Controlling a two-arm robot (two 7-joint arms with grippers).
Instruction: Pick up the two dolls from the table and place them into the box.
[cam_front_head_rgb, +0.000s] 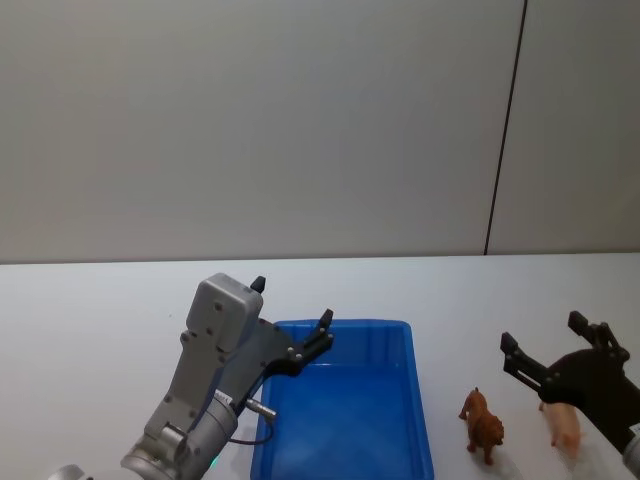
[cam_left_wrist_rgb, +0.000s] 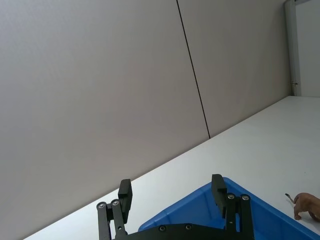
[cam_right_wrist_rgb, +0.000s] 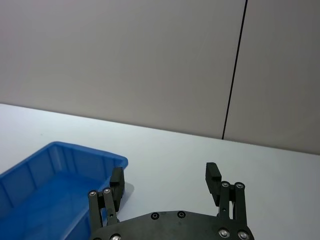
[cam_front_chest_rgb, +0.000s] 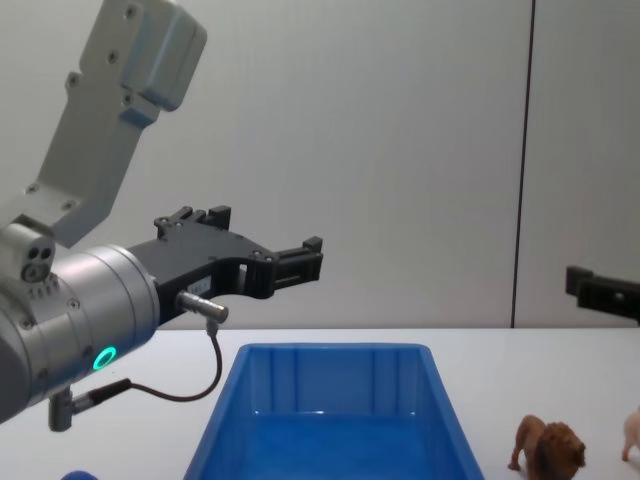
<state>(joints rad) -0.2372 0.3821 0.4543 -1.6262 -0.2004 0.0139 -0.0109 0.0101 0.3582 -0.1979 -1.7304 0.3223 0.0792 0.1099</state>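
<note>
The blue box (cam_front_head_rgb: 342, 326) stands on the white table (cam_front_head_rgb: 90, 300) in front of me, with nothing inside. To its right stand the two dolls: a brown lion (cam_front_head_rgb: 483, 425) and, farther right, a pale pink pig (cam_front_head_rgb: 566, 430). My left gripper (cam_front_head_rgb: 292, 303) hovers open and empty above the box's near-left corner. My right gripper (cam_front_head_rgb: 543, 332) hangs open and empty just above and beyond the pig. The chest view shows the lion (cam_front_chest_rgb: 548, 450), the pig (cam_front_chest_rgb: 632, 432) at the edge, and the left gripper (cam_front_chest_rgb: 265, 232) high over the box (cam_front_chest_rgb: 330, 375).
A plain grey wall with a dark vertical seam (cam_front_head_rgb: 505, 130) backs the table. White tabletop stretches left of the box and behind it. A black cable (cam_front_chest_rgb: 175, 392) loops under my left wrist.
</note>
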